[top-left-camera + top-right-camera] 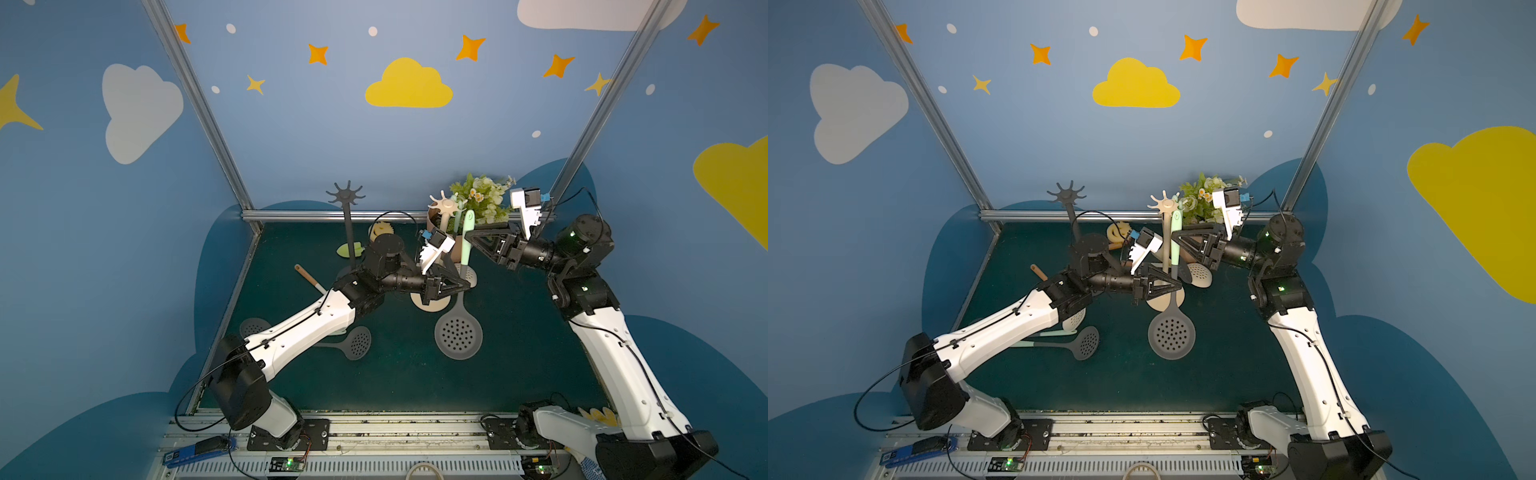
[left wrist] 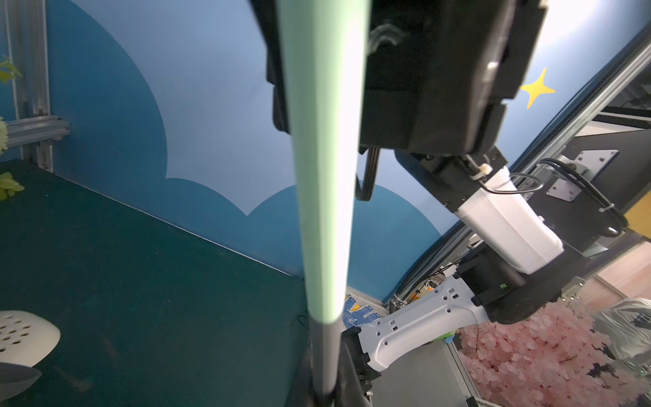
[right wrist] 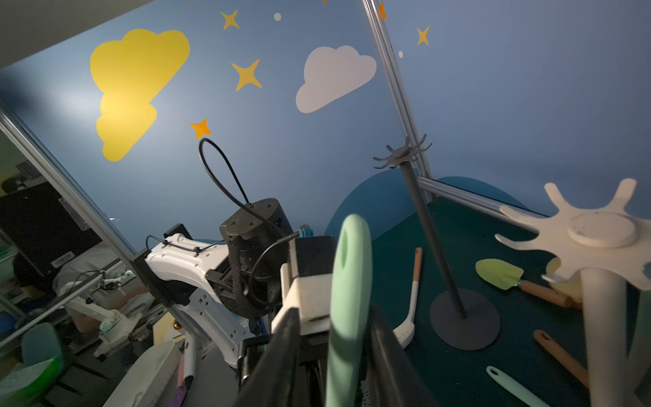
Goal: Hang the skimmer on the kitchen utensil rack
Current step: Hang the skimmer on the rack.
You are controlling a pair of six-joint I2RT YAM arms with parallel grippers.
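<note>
you are looking at a left arm [image 1: 307, 328] and a right arm [image 1: 623, 361], each wearing white shells between black joints. thin black cables [image 1: 291, 326] are running along the shells under clips. green lights [image 1: 572, 234] are glowing on the right arm's joints. black triangular frames are shaping the left tool [image 1: 464, 284] and the right tool [image 1: 468, 235].

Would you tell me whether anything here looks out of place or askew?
Nothing looks damaged. The skimmer is held head-down, left gripper shut on its shaft, right gripper open around its handle. A second skimmer and a spatula lie loose on the mat while the dark rack stands bare.
</note>
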